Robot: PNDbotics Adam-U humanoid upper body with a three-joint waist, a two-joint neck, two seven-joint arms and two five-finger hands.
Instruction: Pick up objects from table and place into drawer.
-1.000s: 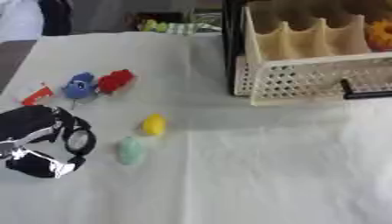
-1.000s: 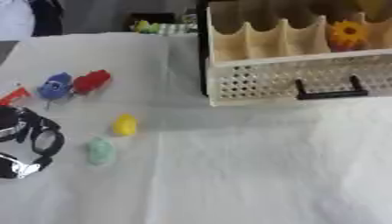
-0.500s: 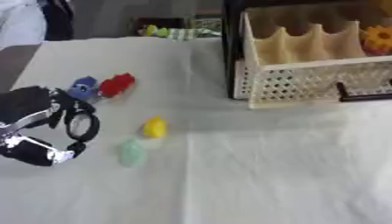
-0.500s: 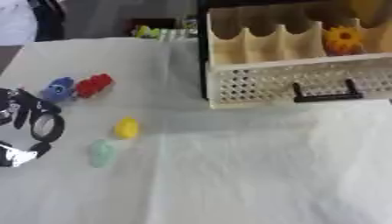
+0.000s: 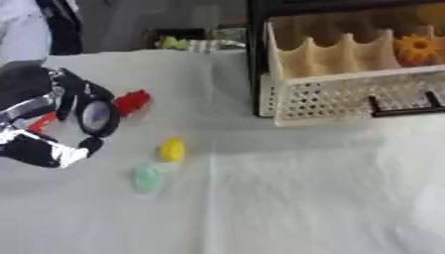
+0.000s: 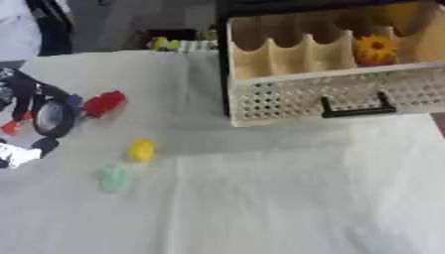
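Observation:
My left hand (image 5: 50,117), black with silver parts, hangs over the table's left side. It covers the spot where a small blue toy (image 6: 75,100) lies, and only a sliver of that toy shows. A red toy (image 5: 131,101) lies just right of the hand. Below it lie a yellow toy (image 5: 172,149) and a pale green toy (image 5: 146,177). A thin orange-red piece (image 6: 10,127) peeks out beside the hand. The open drawer (image 6: 287,97), perforated white front with a black handle (image 6: 353,105), holds an orange flower-like piece (image 6: 375,48). My right hand is out of sight.
Wooden dividers (image 5: 323,57) split the drawer into compartments. A black cabinet frame (image 5: 255,54) borders the drawer's left side. Yellow-green items (image 5: 187,43) lie past the table's far edge. White cloth (image 5: 304,198) covers the table.
My left hand has moved up the table from the lower left to the blue and red toys, now covering most of the blue one. The camera has also shifted.

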